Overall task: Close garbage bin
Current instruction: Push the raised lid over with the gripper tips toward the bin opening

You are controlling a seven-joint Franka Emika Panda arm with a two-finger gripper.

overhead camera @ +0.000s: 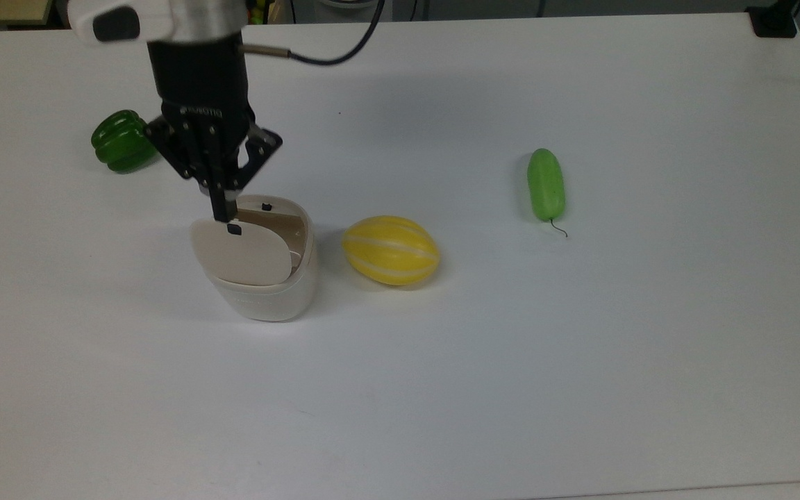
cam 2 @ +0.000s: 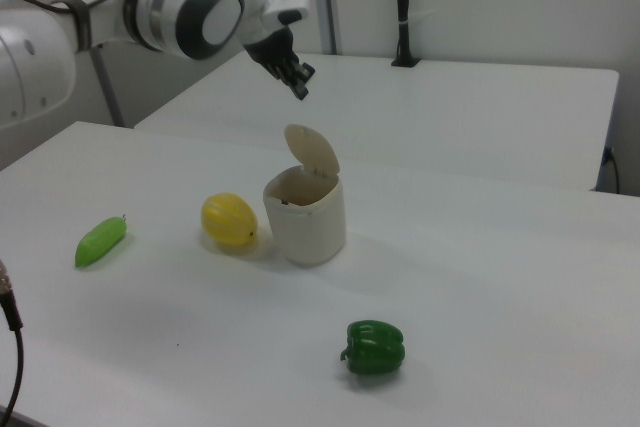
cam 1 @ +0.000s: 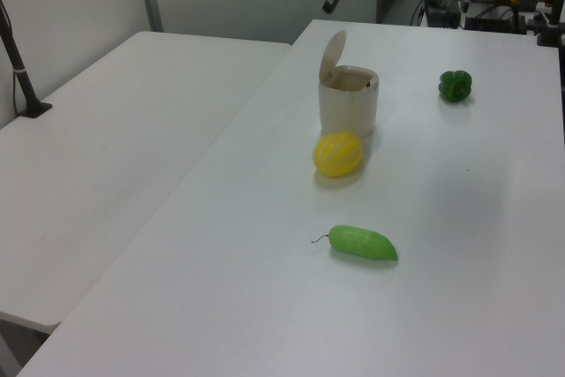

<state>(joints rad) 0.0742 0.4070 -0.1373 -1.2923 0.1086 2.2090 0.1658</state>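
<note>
A white table (overhead camera: 580,389) is carrying everything, and in the left view a second white table (cam 1: 115,156) is standing alongside it with a narrow gap between them. Pale wall panels are closing off the room behind, and a black pole (cam 2: 402,7) is rising from the far table in the right view.

The gripper (overhead camera: 223,208) is hanging in the air above the table with its fingers pressed together into one narrow black tip, gripping nothing. In the right view the gripper (cam 2: 298,86) is sitting above the garbage bin (cam 2: 306,215), clear of the raised lid (cam 2: 313,153). In the top view the tip is lining up just above the lid's (overhead camera: 244,251) upper edge by its small black button (overhead camera: 234,229). The bin is standing upright with the lid tilted open.

A yellow melon (overhead camera: 390,250) is lying just beside the bin, to the gripper's lower right in the top view. A green bell pepper (overhead camera: 121,141) is sitting to the gripper's left in the top view, partly hidden by the arm (overhead camera: 195,69). A light green cucumber (overhead camera: 546,185) is lying well apart, far to the top view's right. Nothing is standing between the tip and the lid.
</note>
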